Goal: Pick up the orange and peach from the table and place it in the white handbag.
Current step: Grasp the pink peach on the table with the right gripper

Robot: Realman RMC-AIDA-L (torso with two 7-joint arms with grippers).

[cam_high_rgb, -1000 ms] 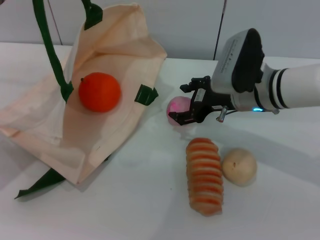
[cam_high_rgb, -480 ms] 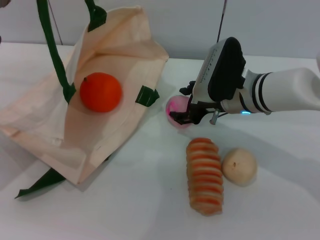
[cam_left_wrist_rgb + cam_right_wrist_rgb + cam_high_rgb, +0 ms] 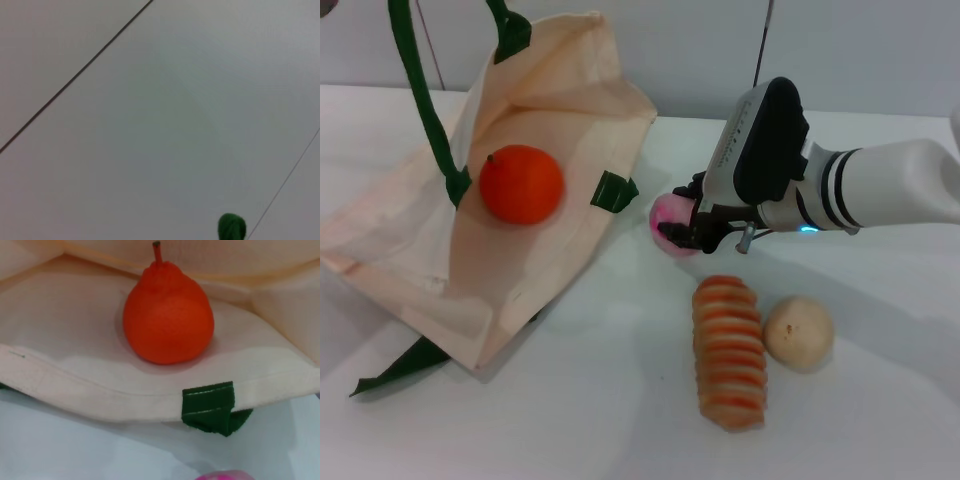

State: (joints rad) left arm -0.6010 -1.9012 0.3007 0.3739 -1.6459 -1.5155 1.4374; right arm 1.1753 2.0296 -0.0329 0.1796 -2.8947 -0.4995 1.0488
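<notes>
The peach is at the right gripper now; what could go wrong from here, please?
1. The right gripper sits at the side of the round peach; a shallow grip might let it roll off across the table.
2. The white handbag has a low, floppy near edge with a green tab; the peach might catch on it.
3. The orange already lies inside, so a dropped peach could knock against it.

bare table [image 3: 620,400] between white handbag [image 3: 550,110] and striped loaf [image 3: 728,350]
</notes>
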